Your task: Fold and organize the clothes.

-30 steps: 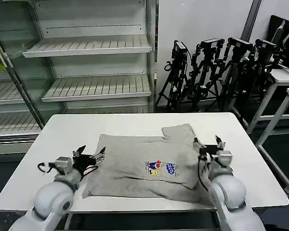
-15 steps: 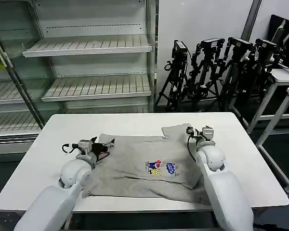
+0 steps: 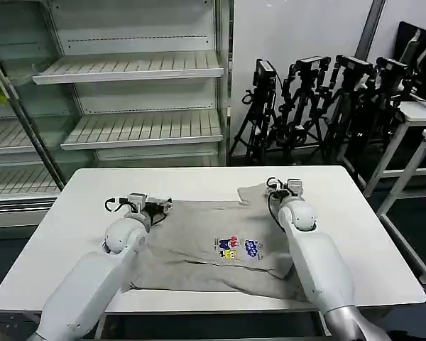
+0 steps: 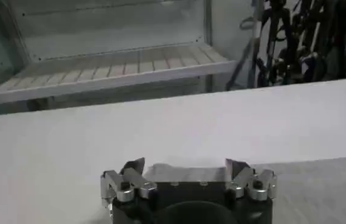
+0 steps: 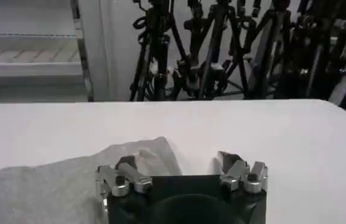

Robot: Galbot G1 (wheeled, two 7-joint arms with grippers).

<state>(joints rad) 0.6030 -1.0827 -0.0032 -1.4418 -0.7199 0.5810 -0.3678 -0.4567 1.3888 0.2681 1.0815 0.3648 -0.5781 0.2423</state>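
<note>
A: Shirt (image 3: 213,245)?
B: Grey, flat on desk (image 3: 78,206); chest print (image 3: 239,249) illegible, perhaps cartoon figures.
A: Grippers?
B: Left gripper (image 3: 165,207) and right gripper (image 3: 278,186) at far corners, fingers spread, empty.

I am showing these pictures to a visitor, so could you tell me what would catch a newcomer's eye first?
First, the grey shirt spread across the middle of the white table, its small coloured print facing up. Next, both arms stretched over it: the left pincer at the shirt's far left corner, the right pincer at the far right flap, both open. Behind stand bare shelves and a cluster of black tripods.
</note>
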